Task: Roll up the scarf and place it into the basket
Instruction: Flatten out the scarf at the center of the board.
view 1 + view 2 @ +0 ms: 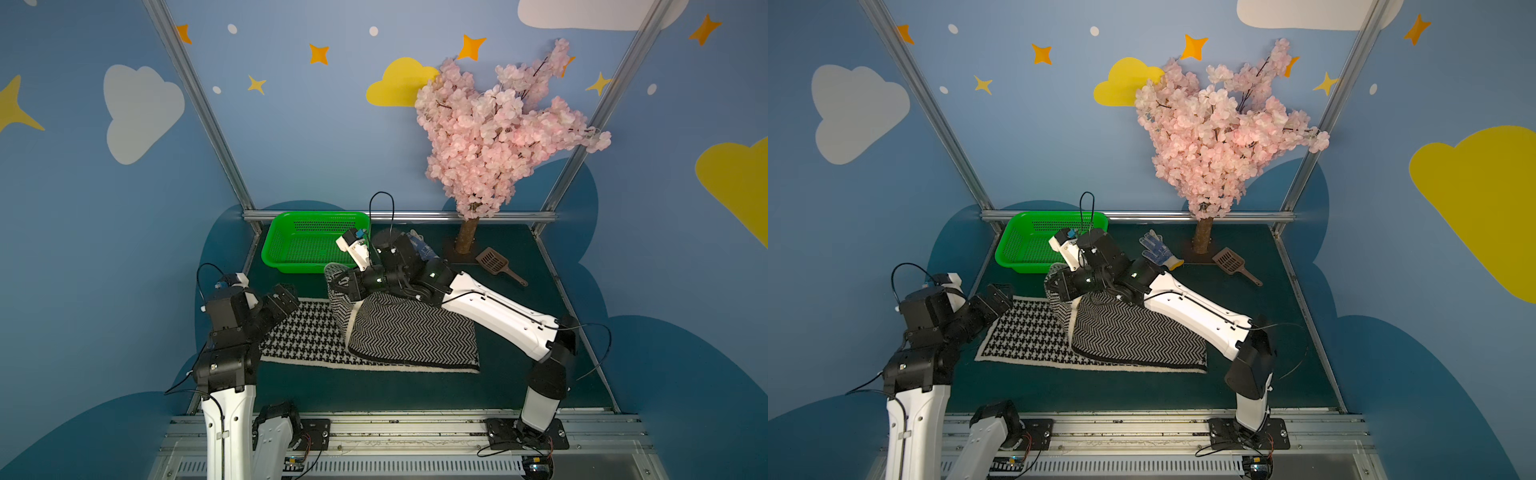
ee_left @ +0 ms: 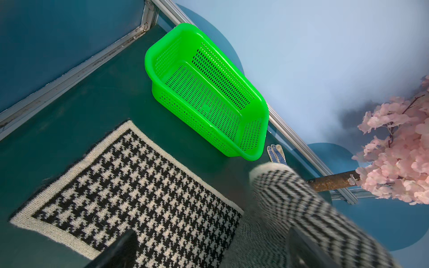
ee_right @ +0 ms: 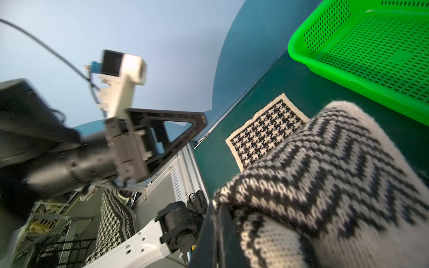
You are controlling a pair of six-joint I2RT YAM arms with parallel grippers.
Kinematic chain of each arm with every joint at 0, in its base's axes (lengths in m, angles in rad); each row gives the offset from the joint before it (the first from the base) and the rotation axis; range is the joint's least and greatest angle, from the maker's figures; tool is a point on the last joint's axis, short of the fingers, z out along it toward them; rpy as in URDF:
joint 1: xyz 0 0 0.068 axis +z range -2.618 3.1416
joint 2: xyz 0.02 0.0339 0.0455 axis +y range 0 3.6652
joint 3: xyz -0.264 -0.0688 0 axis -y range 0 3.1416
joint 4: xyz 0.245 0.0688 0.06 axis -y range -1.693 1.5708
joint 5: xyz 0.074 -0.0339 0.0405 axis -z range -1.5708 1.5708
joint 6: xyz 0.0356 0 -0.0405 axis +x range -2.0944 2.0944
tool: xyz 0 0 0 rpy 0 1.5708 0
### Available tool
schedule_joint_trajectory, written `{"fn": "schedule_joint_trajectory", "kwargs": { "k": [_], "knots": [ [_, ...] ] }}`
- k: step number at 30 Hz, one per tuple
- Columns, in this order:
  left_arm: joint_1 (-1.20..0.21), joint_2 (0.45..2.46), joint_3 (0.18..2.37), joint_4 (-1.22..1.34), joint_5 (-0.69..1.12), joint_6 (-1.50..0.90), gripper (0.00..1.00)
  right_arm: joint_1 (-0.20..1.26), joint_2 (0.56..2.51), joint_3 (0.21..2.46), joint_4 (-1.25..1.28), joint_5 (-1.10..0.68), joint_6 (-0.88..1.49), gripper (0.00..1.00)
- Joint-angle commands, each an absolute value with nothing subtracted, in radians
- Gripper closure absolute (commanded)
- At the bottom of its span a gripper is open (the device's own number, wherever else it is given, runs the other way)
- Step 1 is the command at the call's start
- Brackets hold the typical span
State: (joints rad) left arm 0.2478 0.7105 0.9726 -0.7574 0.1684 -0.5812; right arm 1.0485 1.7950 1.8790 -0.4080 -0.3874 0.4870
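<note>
Right end effector (image 1: pixel 341 286), clamped on the scarf's (image 1: pixel 407 332) raised herringbone fold near the green basket (image 1: pixel 268 249), apparently begins the roll; left end effector (image 1: pixel 286 296) hangs wide open, empty.

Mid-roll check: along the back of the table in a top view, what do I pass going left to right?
green basket → glove → tree trunk → brown scoop

White arm shells (image 1: pixel 498 311), black joints (image 1: pixel 226 370)
</note>
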Motion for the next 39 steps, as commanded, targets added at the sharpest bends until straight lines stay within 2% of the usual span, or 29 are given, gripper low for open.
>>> {"fn": "schedule_joint_trajectory", "kwargs": {
  "k": [1,13,23,33,39],
  "knots": [
    [0.253,0.716,0.983,-0.733,0.165,-0.598,0.0,1.058,1.741,1.934,-0.512,-0.428,0.424,1.0],
    [0.257,0.721,0.969,-0.717,0.173,-0.611,0.0,1.091,1.781,2.035,-0.656,-0.525,0.388,1.0],
    [0.261,0.734,0.952,-0.693,0.17,-0.613,0.0,1.115,1.751,2.11,-0.758,-0.489,0.343,1.0],
    [0.261,0.733,0.922,-0.669,0.171,-0.618,0.0,1.103,1.88,2.234,-0.775,-0.525,0.368,1.0],
    [0.265,0.73,0.929,-0.679,0.151,-0.607,0.0,1.104,1.974,2.213,-0.688,-0.531,0.431,1.0]
  ]
}}
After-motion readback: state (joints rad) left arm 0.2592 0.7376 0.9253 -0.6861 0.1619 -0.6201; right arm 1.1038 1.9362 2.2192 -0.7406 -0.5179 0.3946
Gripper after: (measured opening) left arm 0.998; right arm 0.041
